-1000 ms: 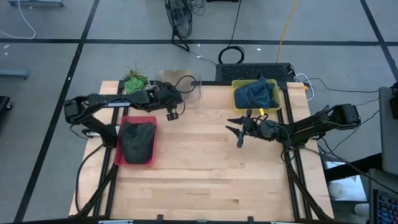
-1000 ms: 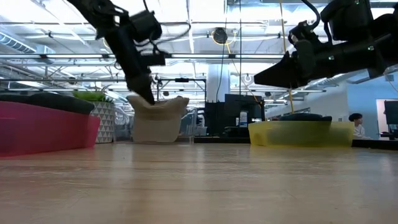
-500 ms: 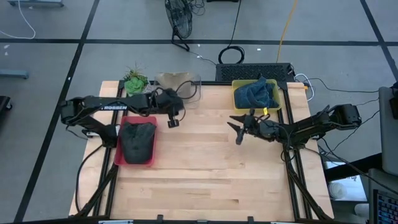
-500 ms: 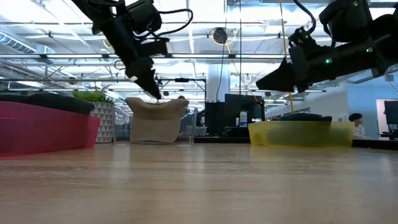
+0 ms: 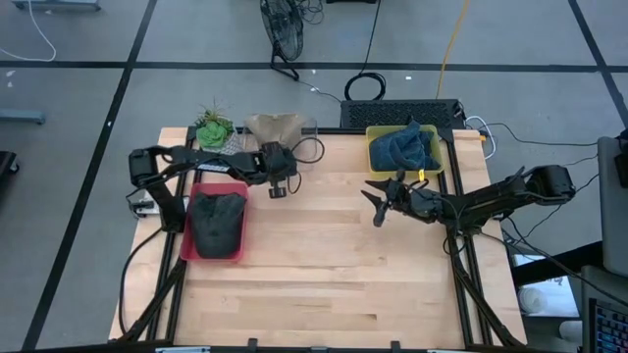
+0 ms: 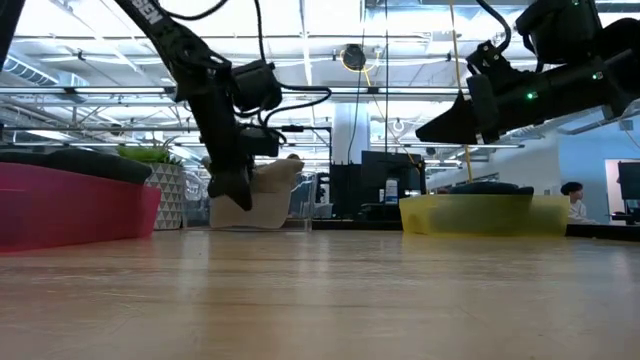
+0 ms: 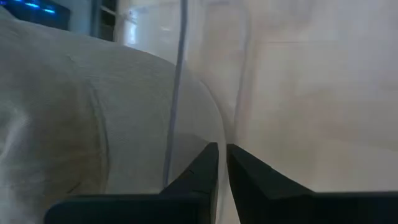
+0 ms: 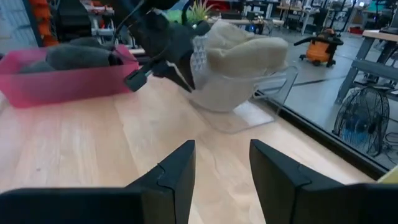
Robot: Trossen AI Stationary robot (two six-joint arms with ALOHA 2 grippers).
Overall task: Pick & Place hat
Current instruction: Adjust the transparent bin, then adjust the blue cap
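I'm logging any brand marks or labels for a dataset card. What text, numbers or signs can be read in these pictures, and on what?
No text is readable in the current views.
Left arm: a pale marking along the link, too small to read.
Low view, left arm: white lettering at the top edge, cut off and unreadable.
Hats, bins and table: no labels visible.

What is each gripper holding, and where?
Left gripper is holding nothing, beside the beige hat; right gripper is open, holding nothing.
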